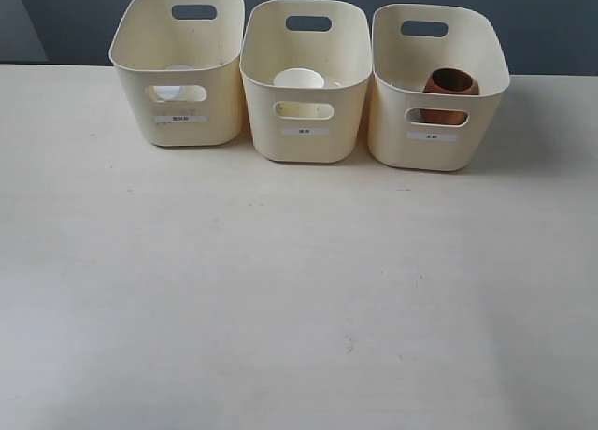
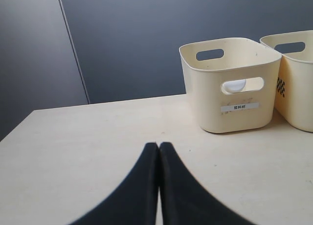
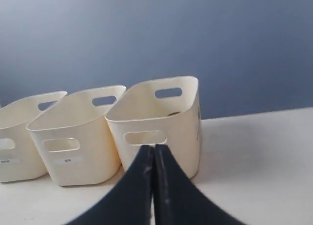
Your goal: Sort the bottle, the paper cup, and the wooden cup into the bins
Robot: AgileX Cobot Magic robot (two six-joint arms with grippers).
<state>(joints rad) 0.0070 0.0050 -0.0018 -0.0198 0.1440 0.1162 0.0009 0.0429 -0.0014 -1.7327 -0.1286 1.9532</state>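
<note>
Three cream bins stand in a row at the table's back. The left bin [image 1: 177, 70] holds the bottle; its white cap [image 1: 168, 91] shows through the handle slot and above the front rim, and the same cap [image 2: 234, 85] shows in the left wrist view. In the middle bin [image 1: 306, 84] sits the white paper cup [image 1: 299, 78]. The reddish-brown wooden cup [image 1: 450, 84] sits in the right bin [image 1: 437, 89]. Neither gripper appears in the exterior view. My left gripper [image 2: 159, 146] is shut and empty over bare table. My right gripper [image 3: 153, 148] is shut and empty, in front of the right bin [image 3: 156, 124].
The pale table [image 1: 280, 290] stretches from the bins to the near edge. A dark blue-grey wall [image 1: 551, 19] rises behind the bins. The table's left edge [image 2: 17, 127] shows in the left wrist view.
</note>
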